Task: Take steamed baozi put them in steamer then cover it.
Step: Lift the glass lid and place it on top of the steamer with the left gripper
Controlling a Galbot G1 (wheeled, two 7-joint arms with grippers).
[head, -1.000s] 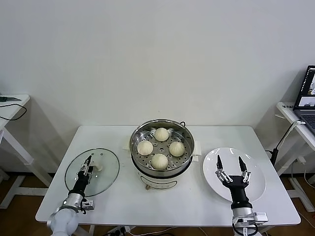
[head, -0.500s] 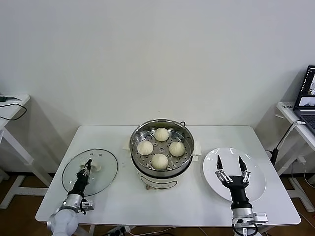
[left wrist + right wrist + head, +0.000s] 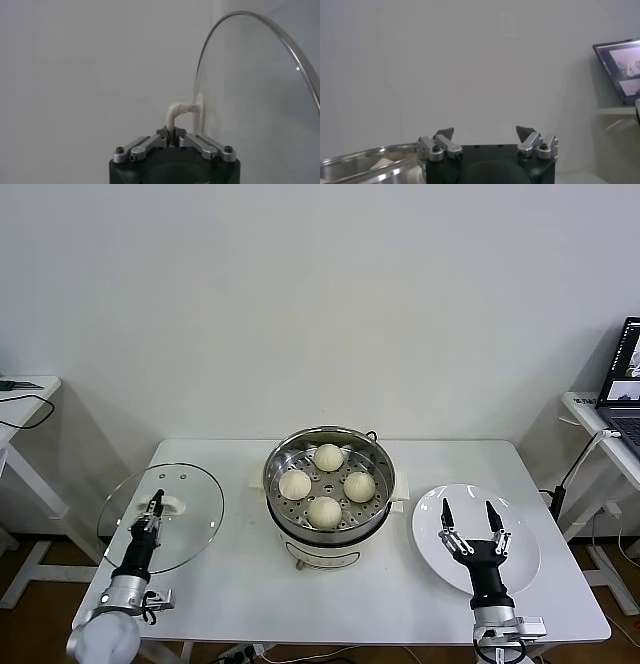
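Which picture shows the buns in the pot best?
The head view: all four buns sit in plain sight inside the steamer. The right wrist view shows only the pot's rim and a sliver of something pale inside; the left wrist view shows none.

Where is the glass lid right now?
In the head view the glass lid is on the robot's left, lifted and tilted in the left gripper, beside the uncovered steamer.

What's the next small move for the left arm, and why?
Probably carry the cover sideways toward the steamer. The left gripper is shut on its white handle with the glass tilted up off the table, all four steamed baozi sit inside, and the right gripper waits open over the plate.
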